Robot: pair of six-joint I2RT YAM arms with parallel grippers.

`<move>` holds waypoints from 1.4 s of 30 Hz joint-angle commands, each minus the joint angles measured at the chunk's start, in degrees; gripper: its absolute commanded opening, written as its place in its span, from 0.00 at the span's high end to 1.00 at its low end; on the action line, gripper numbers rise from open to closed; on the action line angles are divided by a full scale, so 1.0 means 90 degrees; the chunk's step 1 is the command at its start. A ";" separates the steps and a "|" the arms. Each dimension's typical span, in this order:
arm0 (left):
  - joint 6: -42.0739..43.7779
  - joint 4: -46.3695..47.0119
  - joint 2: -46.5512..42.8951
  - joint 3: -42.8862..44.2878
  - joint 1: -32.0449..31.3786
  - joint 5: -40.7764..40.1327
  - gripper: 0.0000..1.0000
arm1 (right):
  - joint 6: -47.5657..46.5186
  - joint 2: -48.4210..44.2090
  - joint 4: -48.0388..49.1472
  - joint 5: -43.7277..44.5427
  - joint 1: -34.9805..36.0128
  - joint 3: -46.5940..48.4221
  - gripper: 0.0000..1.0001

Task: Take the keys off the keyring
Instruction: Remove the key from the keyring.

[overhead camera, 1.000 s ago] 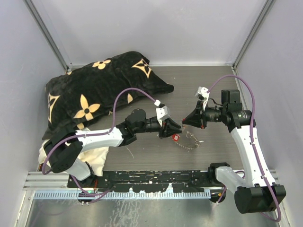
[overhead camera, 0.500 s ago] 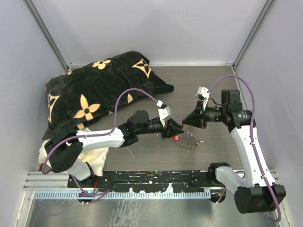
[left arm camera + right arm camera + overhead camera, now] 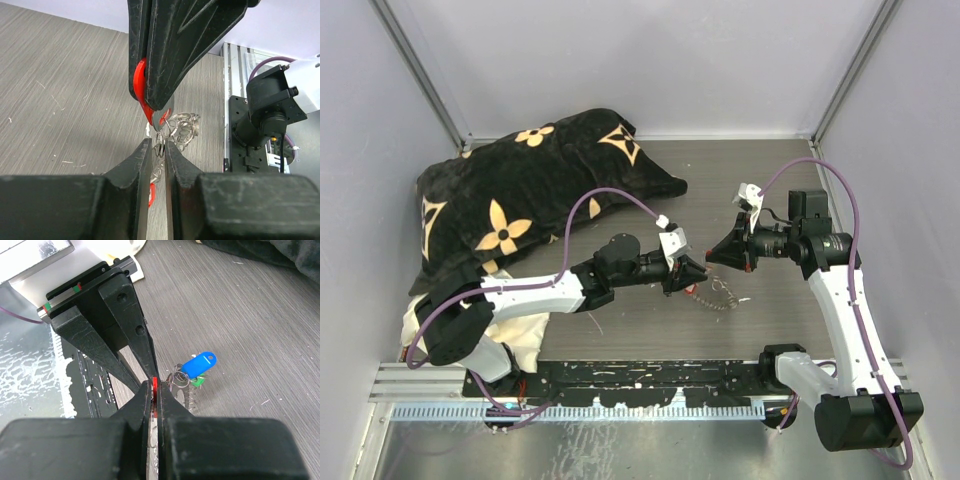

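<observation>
The keyring [image 3: 722,292] hangs as a silvery coil in the air between both arms. My right gripper [image 3: 712,256] [image 3: 155,387] is shut on a red key head [image 3: 155,383], which also shows as a red key head [image 3: 140,89] in the left wrist view. My left gripper [image 3: 692,272] [image 3: 159,149] meets it tip to tip, its jaws drawn narrow around thin silver rings [image 3: 181,127] of the bunch. A blue key head [image 3: 198,363] and a green one [image 3: 199,382] hang beside the rings. A second red piece [image 3: 151,194] hangs from the bunch under my left fingers.
A black pillow with gold flowers [image 3: 520,190] fills the back left, with a white cloth [image 3: 525,335] under the left arm. The black mounting rail [image 3: 650,380] runs along the near edge. Grey walls close in the back and sides.
My left gripper has slid right until its tips meet the right gripper, and its jaws have narrowed. It now partly covers the hanging red piece. The right arm held still.
</observation>
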 commanded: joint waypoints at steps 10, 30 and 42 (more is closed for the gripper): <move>0.0251 0.0085 -0.0154 0.0220 -0.0021 -0.0131 1.00 | 0.0013 -0.0196 0.0177 -0.0331 -0.0079 0.0157 0.99; -0.0096 0.1396 -0.0364 -0.0454 0.0124 0.0093 1.00 | 0.0020 -0.0410 0.0427 0.0369 -0.0397 -0.0429 0.99; -0.0166 0.1526 -0.0001 -0.0489 0.0127 0.0048 1.00 | -0.0010 -0.0419 0.0214 -0.0219 -0.0407 -0.0032 0.99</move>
